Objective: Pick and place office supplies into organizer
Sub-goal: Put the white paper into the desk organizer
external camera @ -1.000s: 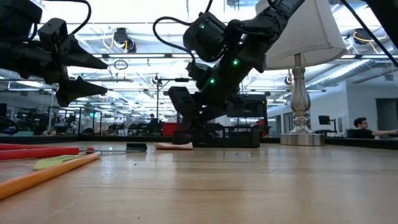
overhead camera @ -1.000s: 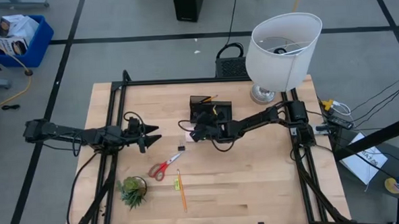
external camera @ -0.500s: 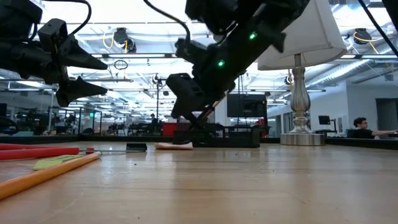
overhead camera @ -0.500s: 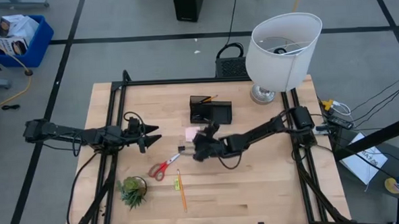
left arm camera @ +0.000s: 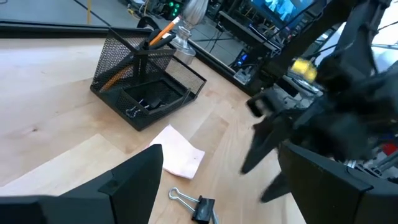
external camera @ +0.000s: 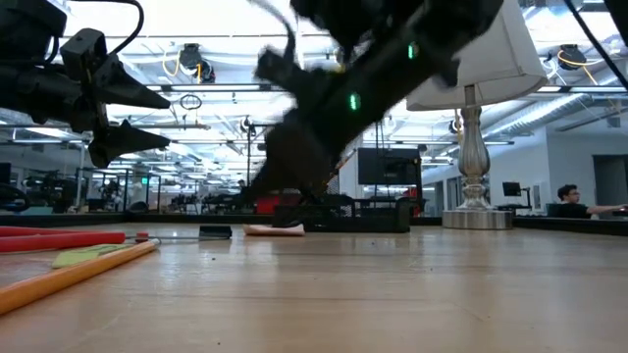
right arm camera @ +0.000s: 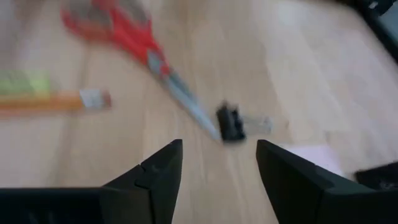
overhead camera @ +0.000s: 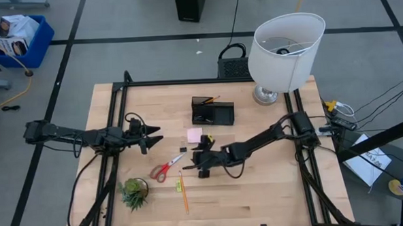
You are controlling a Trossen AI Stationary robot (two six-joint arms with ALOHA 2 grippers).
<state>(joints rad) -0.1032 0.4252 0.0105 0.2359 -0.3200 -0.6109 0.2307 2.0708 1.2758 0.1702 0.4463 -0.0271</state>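
Observation:
The black mesh organizer [overhead camera: 212,110] stands far of the table's centre with an orange pencil [left arm camera: 163,32] upright in it. The pink sticky pad [overhead camera: 194,135], a black clip [overhead camera: 183,149], red-handled scissors [overhead camera: 165,169] and a pencil [overhead camera: 183,192] lie flat on the wood. My right gripper [overhead camera: 198,162] hovers open just right of the scissors' blades. Its wrist view looks down on the clip [right arm camera: 231,123] and scissors [right arm camera: 124,31]. My left gripper [overhead camera: 153,137] waits open above the table's left part, pointing at the pad [left arm camera: 180,152].
A small green potted plant [overhead camera: 134,192] stands near the left front. The big white lamp [overhead camera: 284,51] stands at the far right corner. A yellow-green scrap [overhead camera: 179,186] lies beside the pencil. Bare wood stretches over the near right part of the table [overhead camera: 273,191].
My right gripper has swung away from the organizer, moving toward the near edge and slightly left, past the pink pad to a spot beside the scissors and clip. The supplies on the table have stayed where they were.

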